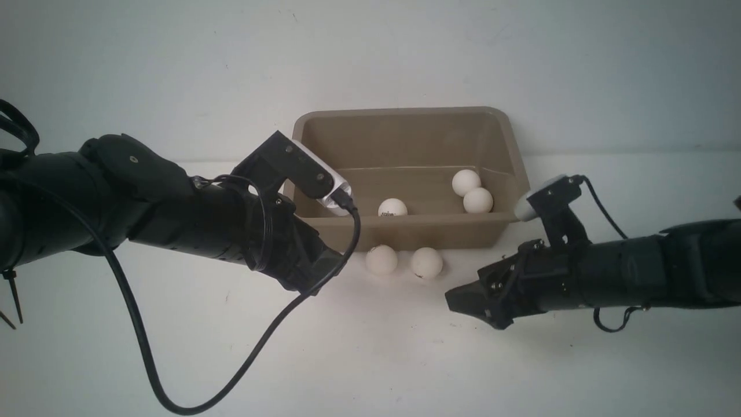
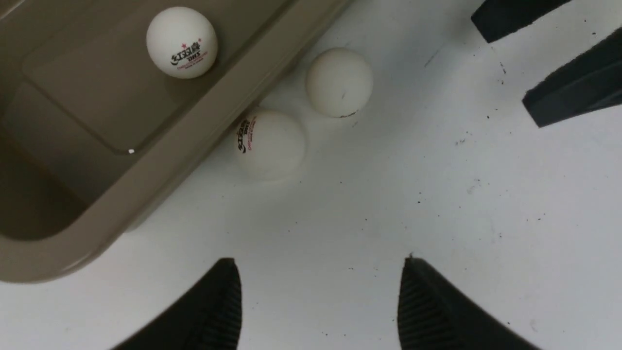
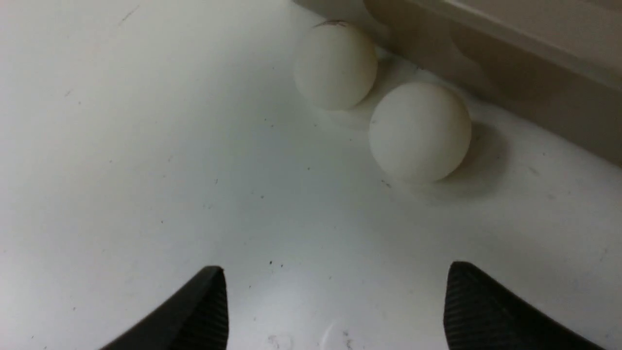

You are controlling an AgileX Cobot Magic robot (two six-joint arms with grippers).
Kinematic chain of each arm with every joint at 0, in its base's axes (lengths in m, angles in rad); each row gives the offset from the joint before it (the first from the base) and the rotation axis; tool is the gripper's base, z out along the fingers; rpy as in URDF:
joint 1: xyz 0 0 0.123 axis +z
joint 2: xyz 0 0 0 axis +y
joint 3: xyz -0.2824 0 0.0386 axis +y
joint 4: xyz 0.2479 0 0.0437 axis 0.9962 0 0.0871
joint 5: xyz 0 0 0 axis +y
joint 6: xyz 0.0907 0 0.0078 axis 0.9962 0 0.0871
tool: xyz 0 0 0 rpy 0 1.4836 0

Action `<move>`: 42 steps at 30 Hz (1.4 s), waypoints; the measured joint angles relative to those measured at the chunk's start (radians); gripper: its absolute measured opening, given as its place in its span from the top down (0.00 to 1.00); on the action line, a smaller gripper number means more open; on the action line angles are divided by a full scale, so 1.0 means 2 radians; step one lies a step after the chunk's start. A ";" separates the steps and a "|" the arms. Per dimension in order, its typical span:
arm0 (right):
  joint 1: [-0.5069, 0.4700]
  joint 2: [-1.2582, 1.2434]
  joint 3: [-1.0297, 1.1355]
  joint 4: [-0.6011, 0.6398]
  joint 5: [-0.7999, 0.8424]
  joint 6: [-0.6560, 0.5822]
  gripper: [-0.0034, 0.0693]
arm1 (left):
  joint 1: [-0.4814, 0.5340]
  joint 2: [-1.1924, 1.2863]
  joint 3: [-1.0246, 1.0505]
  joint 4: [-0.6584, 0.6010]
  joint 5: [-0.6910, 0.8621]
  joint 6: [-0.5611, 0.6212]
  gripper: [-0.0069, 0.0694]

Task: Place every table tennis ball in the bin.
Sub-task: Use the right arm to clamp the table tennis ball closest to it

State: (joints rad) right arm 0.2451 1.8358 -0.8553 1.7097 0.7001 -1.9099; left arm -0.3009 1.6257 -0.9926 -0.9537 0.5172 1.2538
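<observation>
The taupe bin [image 1: 405,111] stands at the middle back and holds three white table tennis balls [image 1: 466,182] [image 1: 478,200] [image 1: 392,207]. Two more balls [image 1: 381,259] [image 1: 426,262] lie side by side on the table against the bin's front wall. My left gripper [image 2: 320,272] is open and empty, high over the table just left of them; its view shows both balls [image 2: 269,143] [image 2: 339,81]. My right gripper [image 3: 335,277] is open and empty too, just right of them, with the closer ball [image 3: 419,131] ahead of its jaws.
A black cable [image 1: 150,370] loops from the left arm down over the white table [image 1: 370,359] at the front left. The bin's front wall [image 3: 534,73] rises right behind the two loose balls. The two grippers face each other across them.
</observation>
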 joint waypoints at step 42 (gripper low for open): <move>0.028 0.106 -0.107 0.005 0.006 -0.024 0.22 | 0.000 0.000 0.010 0.020 0.002 0.000 0.39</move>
State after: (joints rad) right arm 0.3007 2.0476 -1.0690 1.7206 0.7124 -1.9573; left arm -0.3009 1.6257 -0.9726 -0.9147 0.5213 1.2538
